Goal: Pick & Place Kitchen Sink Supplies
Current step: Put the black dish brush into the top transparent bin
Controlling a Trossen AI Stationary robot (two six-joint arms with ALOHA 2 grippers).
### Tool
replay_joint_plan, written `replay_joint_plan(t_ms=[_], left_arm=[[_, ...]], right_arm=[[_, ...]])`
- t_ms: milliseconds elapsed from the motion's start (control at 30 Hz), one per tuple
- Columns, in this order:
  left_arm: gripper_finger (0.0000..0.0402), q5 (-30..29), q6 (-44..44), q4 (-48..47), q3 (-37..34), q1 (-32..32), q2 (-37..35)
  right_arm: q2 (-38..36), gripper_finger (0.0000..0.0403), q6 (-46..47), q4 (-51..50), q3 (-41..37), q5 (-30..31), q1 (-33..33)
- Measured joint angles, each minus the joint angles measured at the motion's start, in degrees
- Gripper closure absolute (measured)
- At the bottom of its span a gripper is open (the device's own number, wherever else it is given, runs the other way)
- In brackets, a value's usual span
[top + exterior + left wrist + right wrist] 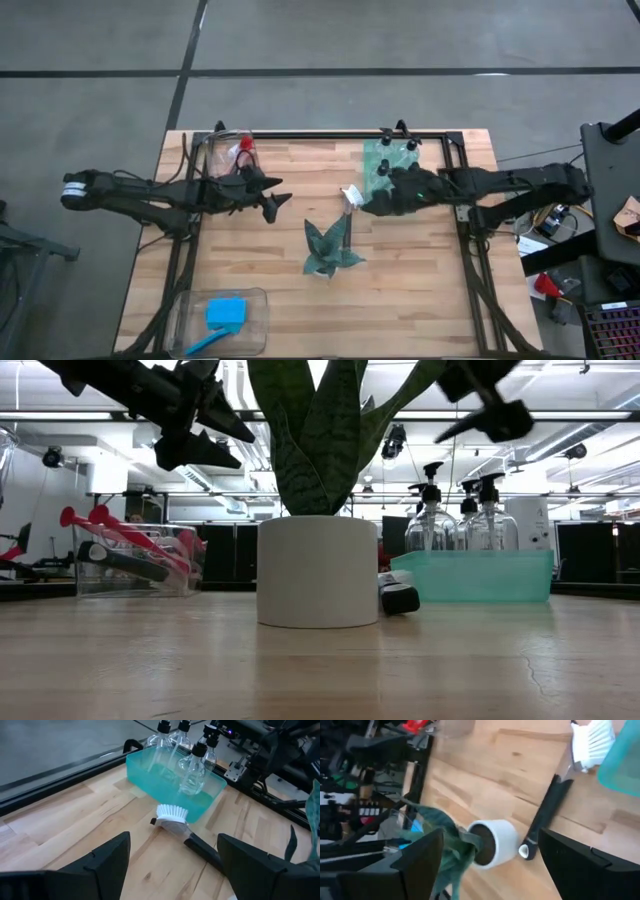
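Observation:
A white-headed dish brush [172, 812] with a dark handle [547, 815] lies flat on the table, its bristles right by the teal tray [150, 767]. Four clear black-capped bottles [450, 520] stand in that tray. Red-headed brushes [130, 545] lie in a clear bin at the far left. A blue dustpan and brush lie in a clear bin at the near left. My left gripper [278, 205] hovers open left of the brush. My right gripper [362, 200] hovers open above the table, by the brush's head [349, 193].
A spiky-leafed plant in a white pot [318, 570] stands mid-table, near the brush handle's free end [400, 598]. A black frame rail [330, 134] runs along the table's far edge. Bare wood lies between the plant and the near edge.

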Motion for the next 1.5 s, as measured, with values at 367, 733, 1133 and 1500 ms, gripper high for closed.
replay_joint_plan(t_ms=[367, 733, 1133, 1500], left_arm=[[0.0113, 0.08, 0.96, -1.53, -0.02, -1.22, 0.00], [0.0113, 0.08, 0.94, -2.86, -0.04, -1.53, 0.00], [0.0113, 0.48, 0.46, -2.92, -0.04, -1.67, -0.09], [0.0113, 0.50, 0.46, -2.92, -0.04, -1.71, -0.09]], right_arm=[[16.45, 0.0085, -5.78, -18.24, 19.06, -7.43, -11.18], [27.66, 0.0090, -8.90, -20.34, 22.77, -14.38, -11.95], [33.48, 0.0098, -7.12, -20.26, 22.68, -13.75, -11.86], [40.34, 0.0097, -9.41, -19.84, 22.53, -15.49, -11.53]])
